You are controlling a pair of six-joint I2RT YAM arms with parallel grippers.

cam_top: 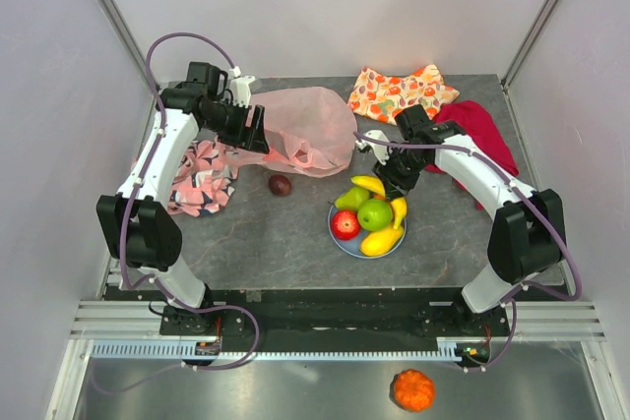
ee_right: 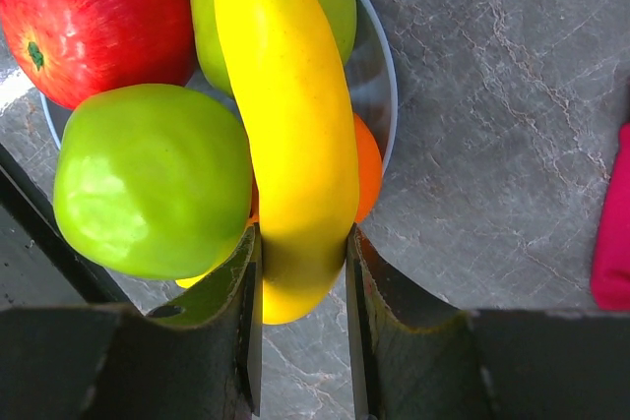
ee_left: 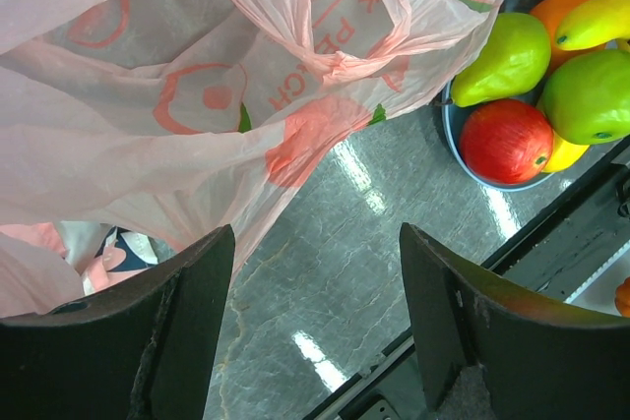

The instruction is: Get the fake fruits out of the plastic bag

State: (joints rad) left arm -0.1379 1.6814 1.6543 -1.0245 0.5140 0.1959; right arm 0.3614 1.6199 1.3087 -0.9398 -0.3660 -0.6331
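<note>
Apparently setting the yellow banana (ee_right: 295,125), clenched in the right gripper (ee_right: 301,243), onto the blue plate (ee_right: 392,86) at 5 o'clock of the pink plastic bag (cam_top: 305,125), with the left gripper (ee_left: 315,243) gaping empty at the bag's 9 o'clock edge, next likely needing a gentle release without rolling off.

On the table (cam_top: 266,233) lie the plastic bag (cam_top: 310,125), blue plate (cam_top: 346,247), purple fruit (cam_top: 281,184) and three cloths (cam_top: 399,93).

Plastic bag (ee_left: 246,76), left wrist view: red print on the thin pink film. The letters run sideways along a fold and read roughly "PE?CH", the middle letter being creased. A lone "K" stands just beyond them (the remainder is lost in wrinkles).
</note>
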